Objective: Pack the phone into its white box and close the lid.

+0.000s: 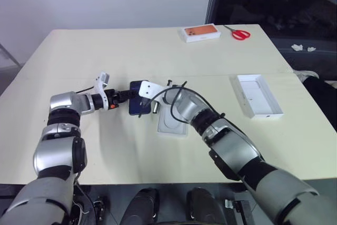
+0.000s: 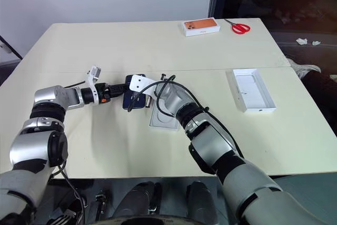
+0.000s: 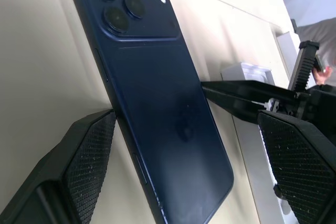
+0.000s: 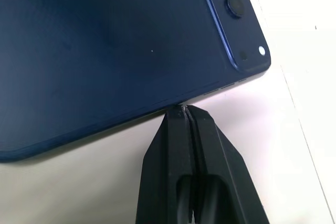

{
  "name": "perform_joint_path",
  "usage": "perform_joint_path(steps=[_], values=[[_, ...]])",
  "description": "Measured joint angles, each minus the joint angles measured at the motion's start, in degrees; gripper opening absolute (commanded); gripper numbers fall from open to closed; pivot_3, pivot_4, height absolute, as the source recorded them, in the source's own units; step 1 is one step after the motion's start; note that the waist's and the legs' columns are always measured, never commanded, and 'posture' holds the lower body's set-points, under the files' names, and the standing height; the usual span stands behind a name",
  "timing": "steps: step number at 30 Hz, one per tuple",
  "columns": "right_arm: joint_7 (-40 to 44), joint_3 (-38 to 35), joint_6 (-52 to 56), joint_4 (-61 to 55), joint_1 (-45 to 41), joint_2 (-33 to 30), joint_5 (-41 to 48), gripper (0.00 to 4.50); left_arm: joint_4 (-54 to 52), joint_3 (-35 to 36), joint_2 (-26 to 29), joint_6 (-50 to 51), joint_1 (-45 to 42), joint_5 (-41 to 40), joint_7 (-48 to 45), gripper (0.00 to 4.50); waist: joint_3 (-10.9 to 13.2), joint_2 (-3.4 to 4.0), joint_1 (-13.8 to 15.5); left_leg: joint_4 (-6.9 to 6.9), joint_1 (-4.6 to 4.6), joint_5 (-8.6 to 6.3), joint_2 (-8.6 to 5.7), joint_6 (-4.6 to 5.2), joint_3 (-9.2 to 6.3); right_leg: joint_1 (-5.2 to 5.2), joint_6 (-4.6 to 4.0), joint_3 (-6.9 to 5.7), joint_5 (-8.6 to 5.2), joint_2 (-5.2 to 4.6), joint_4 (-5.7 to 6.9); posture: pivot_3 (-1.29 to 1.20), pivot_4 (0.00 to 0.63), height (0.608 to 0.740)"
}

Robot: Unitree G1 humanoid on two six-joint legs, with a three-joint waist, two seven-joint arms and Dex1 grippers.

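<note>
The dark navy phone (image 1: 138, 100) lies camera side up on the table, just left of the white box (image 1: 172, 123). My left gripper (image 3: 186, 121) is open and straddles the phone's lower half, one pad (image 3: 89, 166) against its long edge and the other pad (image 3: 294, 161) well clear. From the opposite side my right gripper (image 4: 181, 109) is shut, with its tips touching the phone's other long edge. That arm crosses over the white box and hides part of it. The lid (image 1: 258, 96) rests white inside up at the right of the table.
A white box with an orange top (image 1: 201, 32) and red scissors (image 1: 240, 34) lie at the far edge of the table. Black cables loop over my right wrist (image 1: 176, 96). Bare cream tabletop (image 1: 121, 51) stretches beyond the phone.
</note>
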Motion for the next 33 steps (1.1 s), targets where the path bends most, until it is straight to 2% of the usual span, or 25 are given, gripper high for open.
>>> perform_joint_path(steps=[8, 14, 21, 24, 28, 33], values=[[0.6, 0.1, -0.2, -0.3, 0.0, -0.7, -0.3, 0.05, -1.6, 0.8, -0.3, 2.5, 0.6, -0.9, 0.4, 4.50, 0.0, 0.00, 0.0, 0.00, 0.00, 0.00, 0.00, 0.00, 0.00, -0.01, 0.00, 0.00, 0.00, 0.00, -0.01, 0.00, 0.150, 0.740], [8.4, 2.3, -1.0, -8.0, 3.1, -4.1, -0.7, 0.05, -3.4, 0.8, 0.6, 5.1, 1.7, -1.9, 0.9, 4.50, 0.0, 0.00, -0.5, -0.03, -0.01, -0.01, 0.02, 0.00, 0.08, -0.05, 0.02, 0.00, -0.01, 0.00, -0.06, 0.00, 0.150, 0.740], [9.8, 2.1, 0.2, -9.6, 3.6, -4.3, -0.6, 0.05, -6.4, 0.8, -0.4, 6.6, 2.4, -2.4, 2.8, 4.50, 0.0, 0.01, -0.4, -0.03, 0.00, -0.01, 0.05, -0.01, 0.09, 0.00, 0.03, 0.00, -0.02, 0.02, -0.19, 0.00, 0.150, 0.740], [9.8, 2.0, 0.7, -9.5, 3.7, -4.3, -0.6, 0.05, -7.9, 1.7, -1.6, 7.5, 2.8, -2.6, 4.2, 4.50, -0.1, 0.17, -0.1, -0.04, 0.00, -0.01, 0.05, -0.01, 0.08, 0.07, 0.03, -0.01, -0.02, 0.01, -0.28, 0.00, 0.150, 0.740], [9.8, 1.8, 0.5, -9.5, 3.7, -3.2, -0.5, 0.05, -11.1, 2.9, -6.5, 12.4, 3.3, -6.2, 5.6, 4.50, -0.2, 0.18, -0.1, -0.02, -0.02, -0.02, 0.05, 0.01, 0.07, 0.13, 0.03, -0.03, -0.02, 0.00, -0.40, 0.00, 0.150, 0.740], [9.9, 1.7, -0.8, -9.1, 3.7, -3.3, -0.1, 0.05, -14.2, 3.0, -6.4, 14.2, 4.6, -7.4, 7.7, 4.50, -0.2, 0.17, -0.5, -0.09, -0.03, -0.02, 0.11, -0.01, 0.09, 0.04, 0.03, 0.00, -0.02, 0.05, -0.40, 0.00, 0.150, 0.740]])
